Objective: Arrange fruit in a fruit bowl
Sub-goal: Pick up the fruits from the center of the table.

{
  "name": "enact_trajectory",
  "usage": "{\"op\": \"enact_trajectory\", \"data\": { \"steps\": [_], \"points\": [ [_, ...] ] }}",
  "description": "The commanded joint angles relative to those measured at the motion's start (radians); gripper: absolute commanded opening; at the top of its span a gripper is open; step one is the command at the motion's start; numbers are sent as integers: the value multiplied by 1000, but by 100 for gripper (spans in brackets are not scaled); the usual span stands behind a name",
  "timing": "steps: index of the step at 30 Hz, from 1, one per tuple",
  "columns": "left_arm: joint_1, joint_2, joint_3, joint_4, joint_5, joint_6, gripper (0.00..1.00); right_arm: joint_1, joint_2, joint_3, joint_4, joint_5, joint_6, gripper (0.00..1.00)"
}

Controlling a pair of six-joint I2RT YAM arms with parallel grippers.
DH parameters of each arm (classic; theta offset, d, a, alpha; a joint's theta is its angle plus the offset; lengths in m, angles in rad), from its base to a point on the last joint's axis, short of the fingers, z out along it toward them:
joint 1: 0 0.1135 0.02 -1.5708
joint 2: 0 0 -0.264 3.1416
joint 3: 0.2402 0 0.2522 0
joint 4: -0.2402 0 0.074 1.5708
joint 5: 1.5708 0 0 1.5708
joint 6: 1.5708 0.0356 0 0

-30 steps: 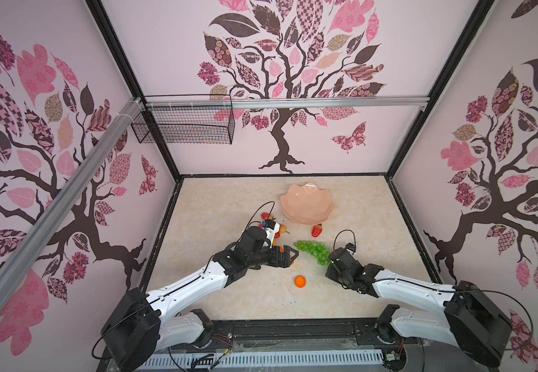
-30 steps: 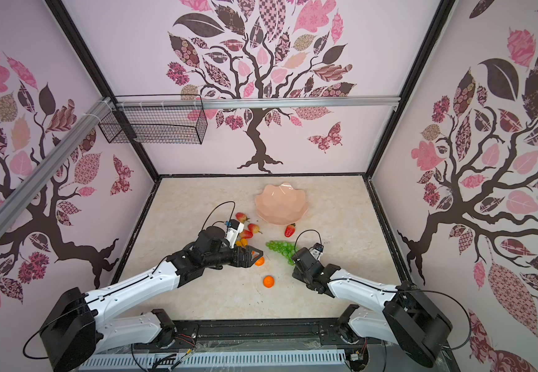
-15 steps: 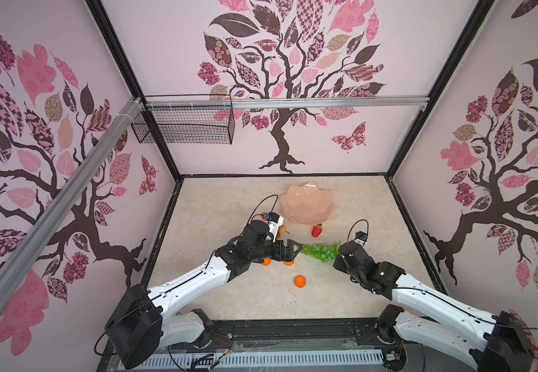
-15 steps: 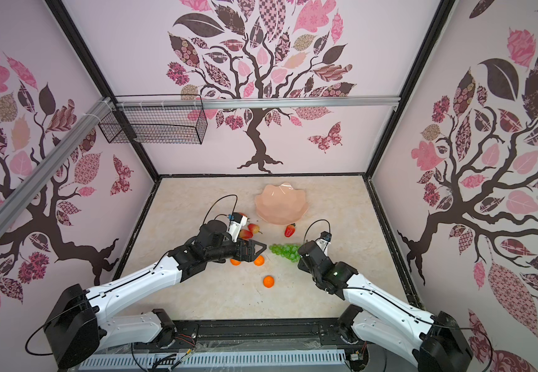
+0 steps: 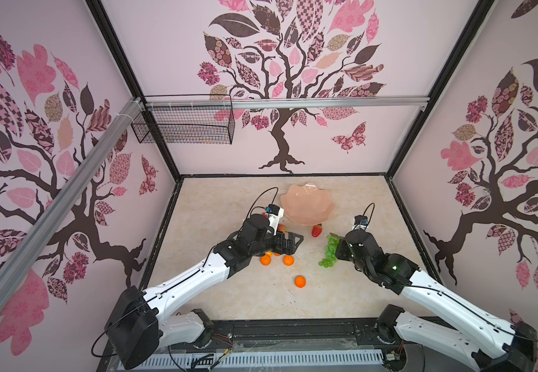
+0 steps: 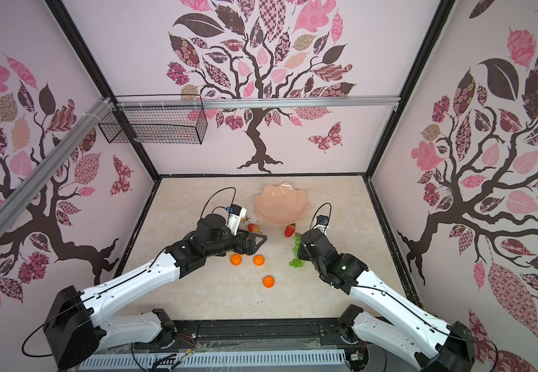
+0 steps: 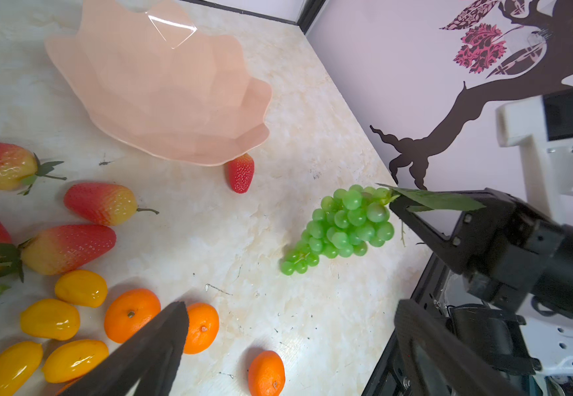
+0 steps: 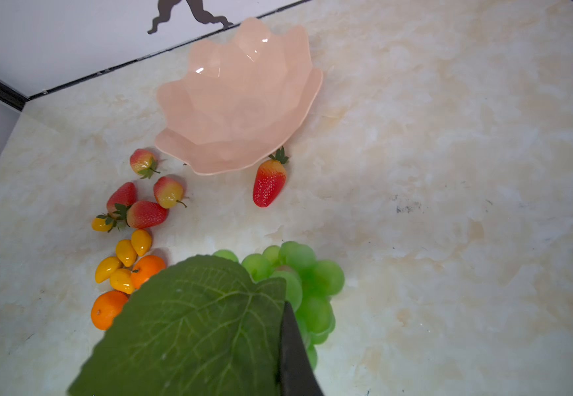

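Change since a second ago: your right end effector has drawn the grape bunch from its flat spot between the arms upward, and the right arm now stands higher.

1. Grape bunch: pinched at its stem end, by the leaf, in the right end effector's closed jaws. It hangs tilted, tip down. You cannot tell whether the tip touches the worktop.
2. Fruit bowl: toward the back of the worktop, apart from both arms.
3. Lone strawberry: on the worktop just beside the bowl's near rim, between bowl and grapes.
4. Four tangerines: on the worktop, three close by your left end effector, one nearer the front.
5. More strawberries and yellow tomatoes: clustered on the worktop beneath your left arm, beside the three tangerines.
6. Left end effector: jaws wide apart, poised above the tangerines.
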Motion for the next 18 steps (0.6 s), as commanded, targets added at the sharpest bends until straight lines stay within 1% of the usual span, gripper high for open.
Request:
{"op": "enact_trajectory", "data": {
  "steps": [1, 5, 10, 18],
  "points": [
    [2, -15, 73, -48, -66, 13, 98, -4, -10, 80, 10, 27, -103, 0],
    [7, 5, 105, -73, -101, 19, 98, -4, 19, 147, 16, 25, -177, 0],
    [40, 21, 140, -72, -94, -7, 98, -4, 48, 232, 36, 19, -246, 0],
    [87, 44, 217, -79, -85, -3, 98, -14, 175, 419, 51, 0, -313, 0]
  ]
}}
